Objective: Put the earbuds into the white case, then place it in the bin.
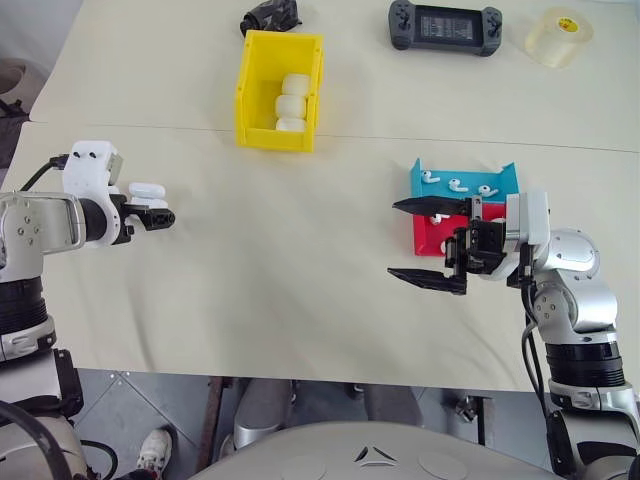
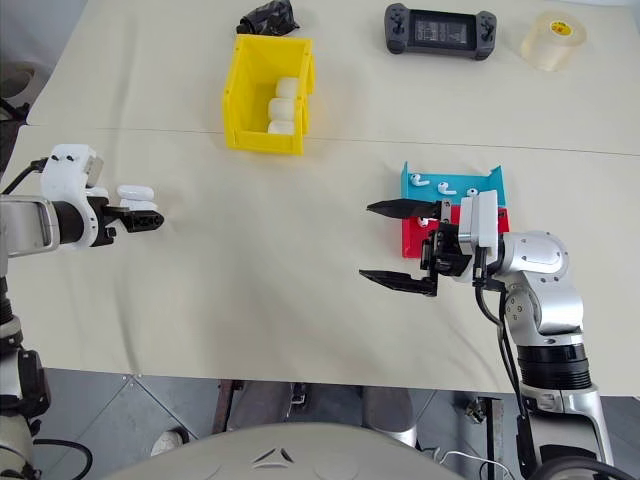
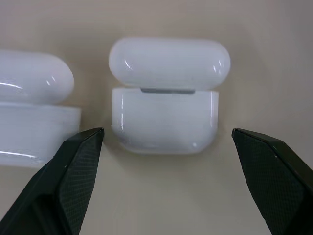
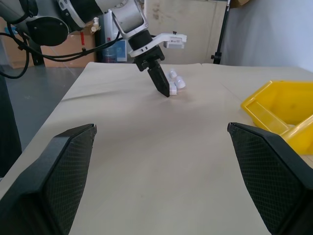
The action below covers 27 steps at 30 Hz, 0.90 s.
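Nearest the robot, the right gripper (image 1: 432, 243) hangs over the bench (image 1: 280, 260) with its jaws spread wide and holding nothing, pointing across toward the left side. Just behind it sit a red tray (image 1: 432, 238) and a teal tray (image 1: 500, 178), the teal one holding several earbuds (image 1: 457, 184) with their stems lying flat.

On the left, the left gripper (image 3: 166, 142) points down at a white case (image 3: 166, 115) with its jaws open, one finger on each side of the case body and not touching it. The lid stands flipped up. A second white case (image 3: 32, 112) lies just beside it, close to one finger.

The case looks light, stiff and glossy, so it will probably slip under a loose pinch. The flat side walls of the lower body are the best place to squeeze, below the hinge line, leaving the lid free. The neighbouring case may get nudged as the jaws close.

Farther back stands the yellow bin (image 1: 255, 85), already holding three white cases (image 1: 294, 102), well apart from both arms. Beyond it lie a game controller (image 1: 445, 25) and a roll of tape (image 1: 558, 36).
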### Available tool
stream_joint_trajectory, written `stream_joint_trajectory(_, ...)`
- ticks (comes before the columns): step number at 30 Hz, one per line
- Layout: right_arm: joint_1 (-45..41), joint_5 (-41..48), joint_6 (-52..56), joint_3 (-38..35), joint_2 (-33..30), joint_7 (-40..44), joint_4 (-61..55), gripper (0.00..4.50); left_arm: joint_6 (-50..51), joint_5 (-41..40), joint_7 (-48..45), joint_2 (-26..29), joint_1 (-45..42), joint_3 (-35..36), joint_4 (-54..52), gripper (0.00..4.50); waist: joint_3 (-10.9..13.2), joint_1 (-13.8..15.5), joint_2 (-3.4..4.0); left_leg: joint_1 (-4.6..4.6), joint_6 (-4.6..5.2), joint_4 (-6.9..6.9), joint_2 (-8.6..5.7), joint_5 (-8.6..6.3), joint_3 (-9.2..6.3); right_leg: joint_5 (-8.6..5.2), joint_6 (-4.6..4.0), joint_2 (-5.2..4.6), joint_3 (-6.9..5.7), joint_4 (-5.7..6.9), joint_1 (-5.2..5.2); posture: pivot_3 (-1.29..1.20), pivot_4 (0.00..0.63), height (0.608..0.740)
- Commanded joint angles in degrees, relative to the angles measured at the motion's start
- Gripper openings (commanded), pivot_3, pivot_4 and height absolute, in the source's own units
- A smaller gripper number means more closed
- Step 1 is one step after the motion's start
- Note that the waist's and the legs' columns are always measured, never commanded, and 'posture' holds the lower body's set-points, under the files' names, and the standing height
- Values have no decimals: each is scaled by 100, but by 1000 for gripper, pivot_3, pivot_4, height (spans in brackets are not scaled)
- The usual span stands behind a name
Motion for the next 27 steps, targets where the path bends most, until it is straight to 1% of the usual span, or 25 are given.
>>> stream_joint_trajectory(1,62,115,-75,-108,43,-45,-209,4500,-110,205,-130,17,-135,-19,125,4463,0,0,0,0,0,0,0,0,0,0,0,0,1,0,0,0,150,740)
stream_joint_trajectory(5,94,111,-92,-106,69,-56,-216,4500,-109,299,-237,-6,-166,-76,163,4463,0,0,0,0,0,0,0,1,1,0,0,0,1,3,-1,0,150,740)
stream_joint_trajectory(8,94,81,-134,-85,101,-46,-157,4500,-32,327,-342,-2,-169,-83,175,3883,0,0,0,0,-1,0,0,2,0,0,0,0,1,4,-1,0,150,740)
stream_joint_trajectory(11,90,51,-182,-72,127,-22,-101,4500,-46,376,-449,53,-113,-105,123,2954,0,-1,0,0,-1,1,-1,1,1,0,0,0,2,4,-1,0,150,740)
stream_joint_trajectory(12,98,47,-198,-71,131,-14,-94,4500,-100,385,-500,70,-68,-78,76,2735,0,-1,0,0,-1,1,-1,1,1,0,0,0,2,4,-1,0,150,740)
stream_joint_trajectory(15,137,39,-239,-73,129,-1,-75,4500,-557,339,-801,138,216,97,-199,2735,0,-2,0,0,-1,0,-1,1,1,0,0,-1,3,4,-1,0,150,740)
stream_joint_trajectory(19,214,5,-254,-109,67,-9,-86,4500,-2011,180,-1637,149,1017,581,-915,2735,0,-13,0,-3,-1,0,2,1,0,0,-1,-1,2,1,-3,0,150,740)
stream_joint_trajectory(20,224,-16,-254,-118,50,-29,-93,4500,-2288,122,-1816,124,1235,756,-1056,2735,0,-16,0,-4,-1,0,3,1,2,0,-1,-1,3,-3,-4,0,150,740)
stream_joint_trajectory(21,249,-26,-253,-159,18,-51,-95,4500,-2781,33,-2068,4,1519,1023,-1304,2735,0,-12,0,-4,-1,-2,3,1,3,-1,-1,-2,3,-5,-4,0,150,740)
stream_joint_trajectory(22,271,-40,-246,-209,-24,-85,-104,4500,-3545,5,-2450,-132,1864,1279,-1550,2735,0,-19,0,-5,0,-1,3,1,2,-2,-3,-3,2,-5,-4,0,150,740)
stream_joint_trajectory(23,315,-21,-210,-335,-97,-140,-91,4500,-4443,-98,-2783,-504,2163,1599,-1810,2735,0,-9,0,-5,0,-3,5,0,6,-2,-3,-3,4,-12,-4,0,150,740)
stream_joint_trajectory(24,346,-2,-185,-421,-149,-179,-81,4500,-5079,-159,-3009,-770,2362,1799,-1964,2735,0,-2,1,-5,0,-4,5,0,5,-3,-6,-6,2,-11,-3,0,150,740)
stream_joint_trajectory(26,410,-64,-261,-570,-272,-197,15,4500,-6007,-199,-3418,-1216,2785,1893,-2221,2735,0,24,0,-7,2,-2,5,-1,5,-3,-6,-9,-4,-23,2,0,150,740)
stream_joint_trajectory(27,423,-92,-298,-612,-309,-193,53,4500,-6325,-153,-3609,-1313,2966,1837,-2289,2735,0,30,0,-7,2,2,5,-1,1,-3,-6,-10,-8,-23,5,0,150,740)
